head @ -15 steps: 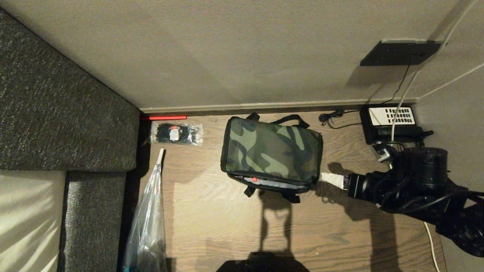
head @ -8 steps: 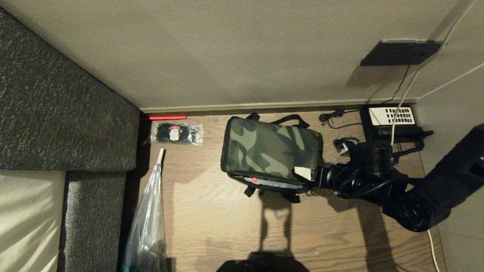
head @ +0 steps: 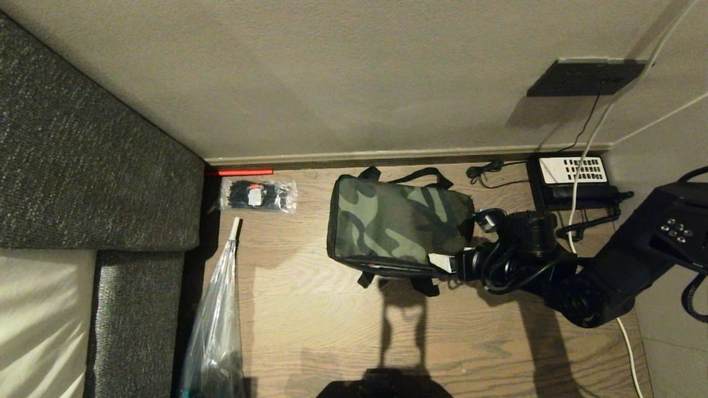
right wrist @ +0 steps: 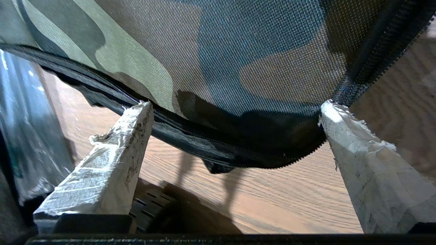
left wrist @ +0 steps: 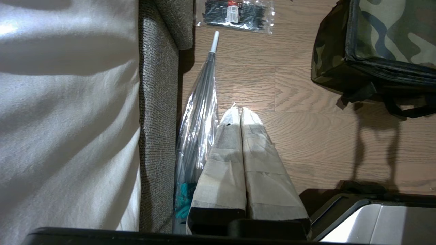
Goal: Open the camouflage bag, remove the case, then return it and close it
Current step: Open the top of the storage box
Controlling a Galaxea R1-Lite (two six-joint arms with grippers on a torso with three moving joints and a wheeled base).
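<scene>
On the wooden floor by the wall, the boxy soft camouflage bag [head: 399,223] in green, brown and black sits between a packet of black cable ties [head: 258,195] and a black telephone with white keypad [head: 572,178]. A second ago its near edge gaped, showing a strip of pale lining and a red spot; now the lid lies flatter and that gap is nearly hidden. Over the same second the right pincer [head: 442,260] has come down at the bag's near right corner. The right wrist view shows its white-wrapped fingers [right wrist: 117,143] spread wide, straddling the corner along the black zipper seam, nothing clamped.

The flat black case is not visible; presumably it is inside. By my reading the closing step is under way, the corner being pressed down or lined up for zipping.

The left pincer [left wrist: 241,115] hangs parked over the floor beside a clear folded umbrella [left wrist: 199,112], fingers together.
</scene>
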